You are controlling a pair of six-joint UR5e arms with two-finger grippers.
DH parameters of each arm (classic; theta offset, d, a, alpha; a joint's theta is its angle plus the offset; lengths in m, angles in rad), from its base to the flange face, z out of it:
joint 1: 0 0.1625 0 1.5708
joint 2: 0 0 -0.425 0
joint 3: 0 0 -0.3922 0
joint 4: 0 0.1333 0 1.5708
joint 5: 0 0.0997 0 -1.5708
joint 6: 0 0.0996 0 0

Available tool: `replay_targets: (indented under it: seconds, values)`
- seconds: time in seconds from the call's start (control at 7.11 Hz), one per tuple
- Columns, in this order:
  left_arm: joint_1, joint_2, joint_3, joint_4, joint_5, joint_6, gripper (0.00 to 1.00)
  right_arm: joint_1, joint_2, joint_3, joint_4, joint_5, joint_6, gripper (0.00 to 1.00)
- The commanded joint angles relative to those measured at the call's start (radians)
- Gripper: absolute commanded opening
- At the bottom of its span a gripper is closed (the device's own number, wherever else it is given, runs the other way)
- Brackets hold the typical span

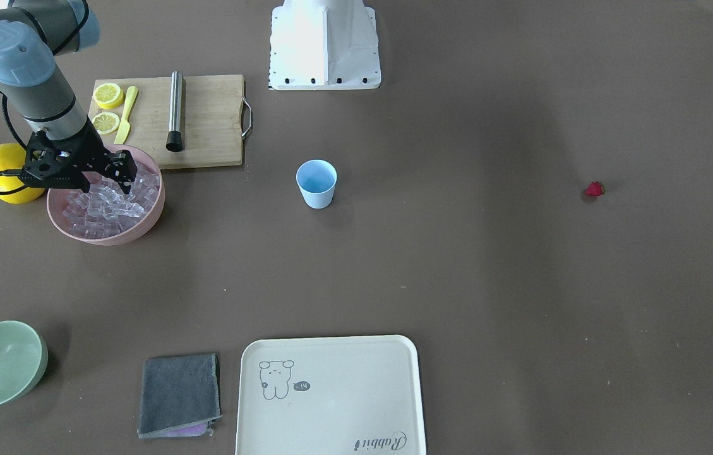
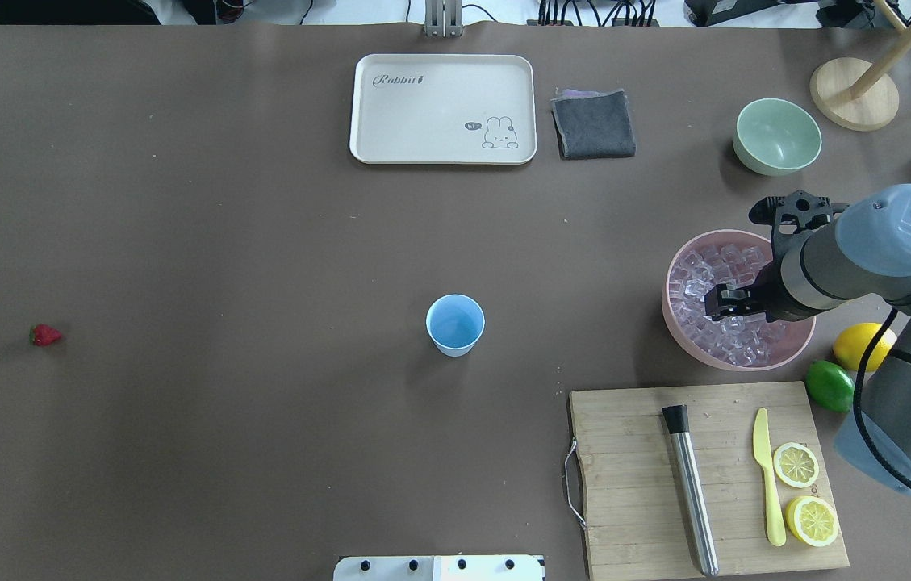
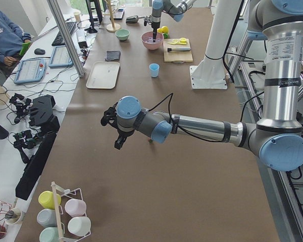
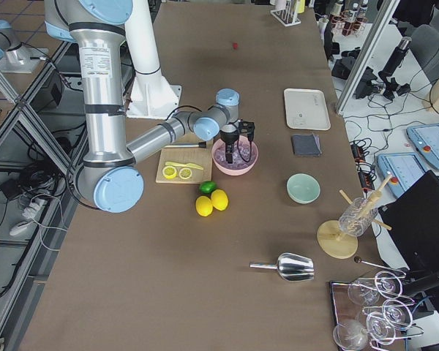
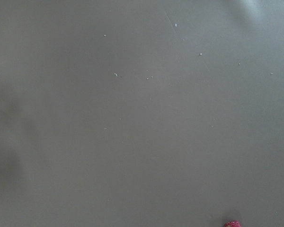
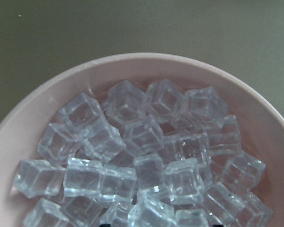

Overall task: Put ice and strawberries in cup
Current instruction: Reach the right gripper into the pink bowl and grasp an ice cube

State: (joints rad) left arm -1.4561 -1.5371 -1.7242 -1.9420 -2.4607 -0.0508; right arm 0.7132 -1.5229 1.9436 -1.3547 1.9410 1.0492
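- The right gripper (image 2: 720, 304) reaches down into the pink bowl (image 1: 141, 227), its tips just over the ice (image 6: 142, 156). In the right wrist view the two finger ends show only as dark bits at the lower edge, set apart with nothing between them.
- The ice lies heaped in the pink bowl, which stands toward the right end of the desk (image 2: 221, 242).
- The left gripper (image 3: 118, 138) hangs above the desk near its left end, pointing down. Its fingers are wide apart.
- The strawberry (image 2: 45, 335) lies alone on the desk near the left end, touching nothing. It shows as a red speck at the bottom edge of the left wrist view.
- The cup (image 2: 455, 324) stands upright at the middle of the desk, well apart from both the bowl and the strawberry, with nothing visible inside.
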Motion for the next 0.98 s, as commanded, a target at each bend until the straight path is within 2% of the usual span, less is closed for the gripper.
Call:
replay_targets:
  seconds: [0.0, 0.14, 0.28, 0.84]
  values:
    - [0.007, 0.0, 0.002, 0.0, 0.002, 0.0, 0.99, -0.003, -0.003, 0.001, 0.008, -0.002, -0.005, 0.44]
    - [0.007, 0.0, 0.002, 0.0, 0.002, 0.002, 0.99, -0.003, 0.001, 0.008, 0.008, -0.002, -0.008, 0.09]
    - [0.007, 0.0, 0.003, 0.0, 0.002, 0.003, 0.99, -0.001, 0.012, 0.014, 0.008, 0.001, -0.008, 0.0]
    - [0.007, 0.003, 0.003, -0.002, 0.0, 0.003, 0.99, 0.052, 0.048, 0.057, -0.012, 0.057, -0.009, 0.0]
